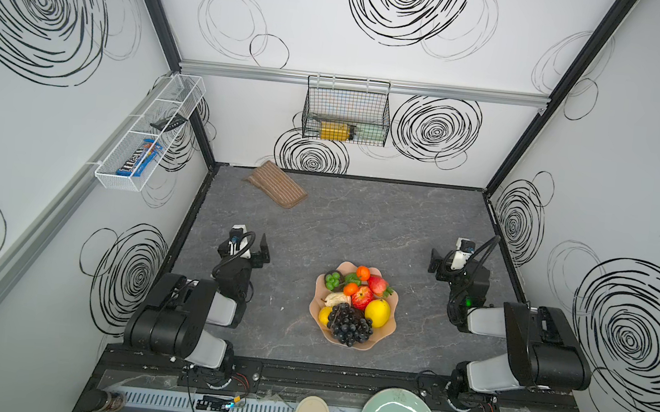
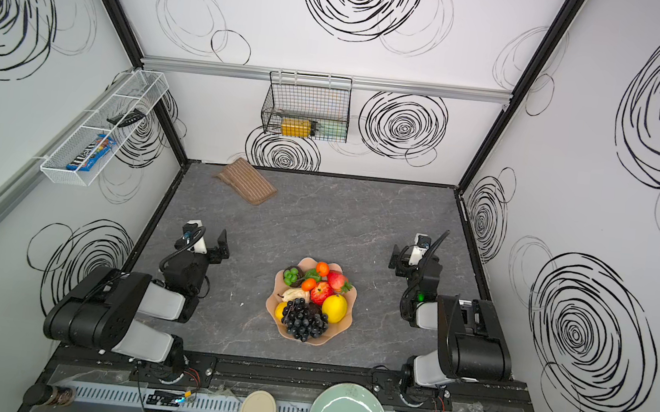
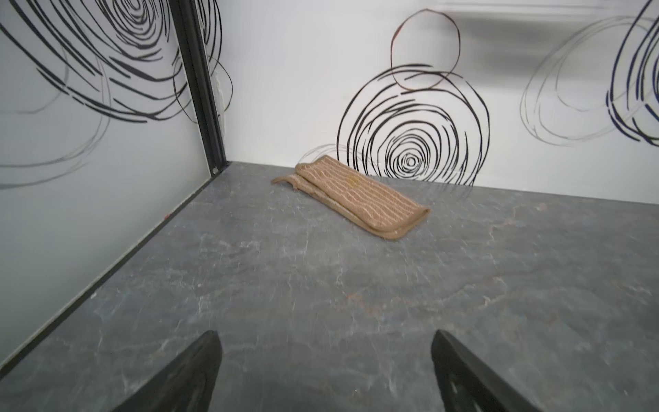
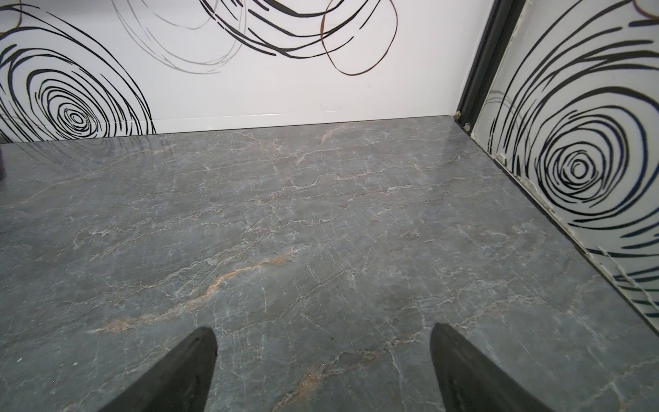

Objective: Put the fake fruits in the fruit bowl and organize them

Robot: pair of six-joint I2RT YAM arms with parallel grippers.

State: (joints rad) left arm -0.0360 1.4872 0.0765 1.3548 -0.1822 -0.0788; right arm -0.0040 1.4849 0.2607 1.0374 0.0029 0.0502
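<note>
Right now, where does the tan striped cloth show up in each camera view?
In a top view: tan striped cloth far back, left of centre.
In a top view: same spot.
Left wrist: mid-picture.
Right wrist: not in it.
Shared landmark: black wall spiral right behind it.

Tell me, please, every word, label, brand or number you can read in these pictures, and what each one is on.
"m&m's": on the blue candy packet lying in the white wire shelf on the left wall, seen in both top views.
Yellow item in the black wire basket: any label is too small to read.
No other readable text; the wrist views show none.
</note>
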